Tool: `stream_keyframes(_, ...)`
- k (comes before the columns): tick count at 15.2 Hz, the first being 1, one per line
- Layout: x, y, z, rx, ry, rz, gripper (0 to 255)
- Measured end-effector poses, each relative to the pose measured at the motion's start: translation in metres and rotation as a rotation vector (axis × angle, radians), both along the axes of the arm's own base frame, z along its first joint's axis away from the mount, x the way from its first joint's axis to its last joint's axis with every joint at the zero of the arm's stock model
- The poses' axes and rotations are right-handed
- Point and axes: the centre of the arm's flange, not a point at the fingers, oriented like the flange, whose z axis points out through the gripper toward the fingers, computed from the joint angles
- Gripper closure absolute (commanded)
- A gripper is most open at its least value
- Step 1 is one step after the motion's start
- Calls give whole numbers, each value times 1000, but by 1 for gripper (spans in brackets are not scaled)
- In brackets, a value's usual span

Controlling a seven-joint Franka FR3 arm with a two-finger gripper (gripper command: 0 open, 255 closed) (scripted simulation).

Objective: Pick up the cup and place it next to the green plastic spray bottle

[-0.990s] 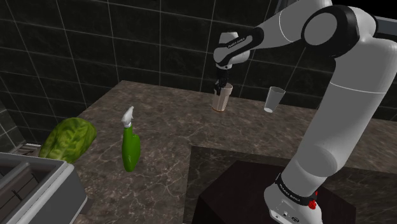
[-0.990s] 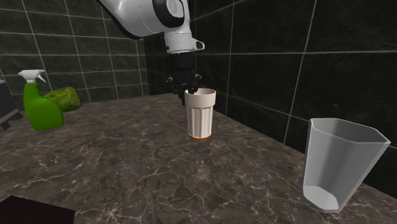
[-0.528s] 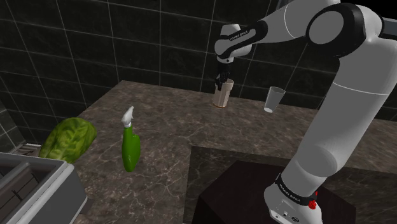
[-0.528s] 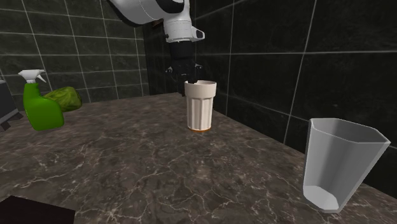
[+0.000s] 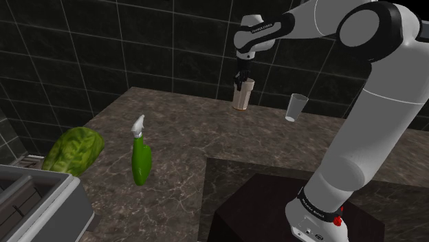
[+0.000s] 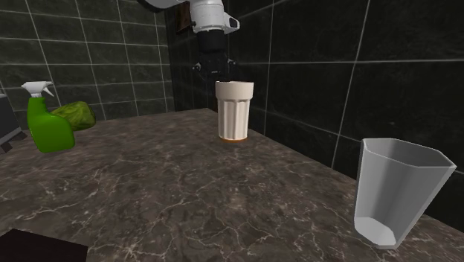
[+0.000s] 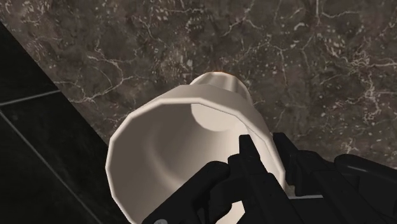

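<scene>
shoulder view, cup (image 5: 243, 100) lifted higher, pincer (image 5: 240, 83) clasping rim

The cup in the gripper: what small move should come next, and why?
Probably carry the cup toward the shoulder view's left, to the green spray bottle. The gripper is shut on its rim, the cup seems clear of the counter, and the bottle stands far from it.

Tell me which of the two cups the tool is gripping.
The cream ribbed cup: the tool clasps its rim. The grey faceted cup stands apart on the counter, untouched.
</scene>
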Motion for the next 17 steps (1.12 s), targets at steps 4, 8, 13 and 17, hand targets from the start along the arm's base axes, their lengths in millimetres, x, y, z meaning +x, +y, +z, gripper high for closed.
stream_keyframes(4, -1, 0, 21, 0, 0, 0, 255)
stream_keyframes(8, -1, 0, 42, 0, 0, 0, 255)
stream_keyframes(13, -1, 0, 70, 0, 0, 0, 255)
stream_keyframes(17, -1, 0, 90, 0, 0, 0, 255)
